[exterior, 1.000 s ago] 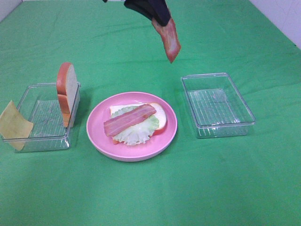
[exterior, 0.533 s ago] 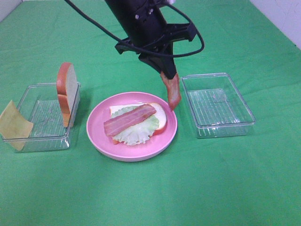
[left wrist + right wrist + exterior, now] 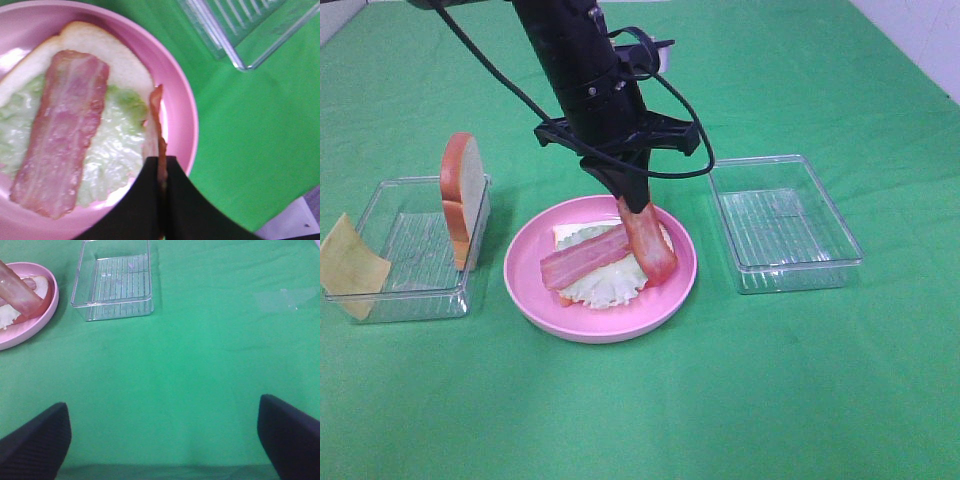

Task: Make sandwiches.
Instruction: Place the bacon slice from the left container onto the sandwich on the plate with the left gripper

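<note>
A glossy pink plastic plate (image 3: pixel 620 322) and a clear, ribbed plastic tray (image 3: pixel 782 226) are pictured on smooth, matt green cloth (image 3: pixel 820 400).

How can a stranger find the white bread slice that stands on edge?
Left of the round pink plate on the green cloth sits a clear plastic rectangular tray. The white bread slice with orange-brown crust stands at that tray's right wall. Unlike the flat slice on the plate, it is upright and bare.

Pink plate (image 3: pixel 530 300) right under my left pincer (image 3: pixel 634 207), clear tray (image 3: pixel 785 225) near its right, upright bread slice (image 3: pixel 463 190) well left, green cloth (image 3: pixel 740 400) open beyond.
</note>
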You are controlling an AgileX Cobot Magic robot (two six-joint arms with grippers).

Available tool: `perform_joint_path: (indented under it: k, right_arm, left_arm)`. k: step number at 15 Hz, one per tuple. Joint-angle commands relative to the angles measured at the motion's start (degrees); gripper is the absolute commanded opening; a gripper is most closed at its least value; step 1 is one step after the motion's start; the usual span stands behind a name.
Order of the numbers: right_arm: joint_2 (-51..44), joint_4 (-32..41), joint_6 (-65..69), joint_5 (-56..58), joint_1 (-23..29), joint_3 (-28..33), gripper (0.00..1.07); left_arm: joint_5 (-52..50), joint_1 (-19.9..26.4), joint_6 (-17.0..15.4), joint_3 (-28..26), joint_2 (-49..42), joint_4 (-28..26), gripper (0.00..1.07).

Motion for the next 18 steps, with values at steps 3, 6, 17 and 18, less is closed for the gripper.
perform_joint_path:
  k: [3,6,17,18]
  right_arm:
    - [-1.78,0.00,-0.17,-0.74,-0.06,0.11,0.96]
    - [-1.78,0.00,-0.17,-0.74,-0.06,0.11,0.96]
    - [-1.78,0.00,-0.17,-0.74,-0.06,0.11,0.96]
    - [-1.78,0.00,-0.17,-0.74,-0.06,0.11,0.96]
  left_arm:
    - [5.67,-0.23,-3.78,0.46,-0.11,9.45,0.00]
    - [5.21,-0.06,-3.72,0.46,2.01,10.08,0.00]
    - [2.69,0.23,-5.67,0.40,4.30,16.33,0.48]
    - [2.12,0.23,-7.62,0.40,4.30,17.02,0.82]
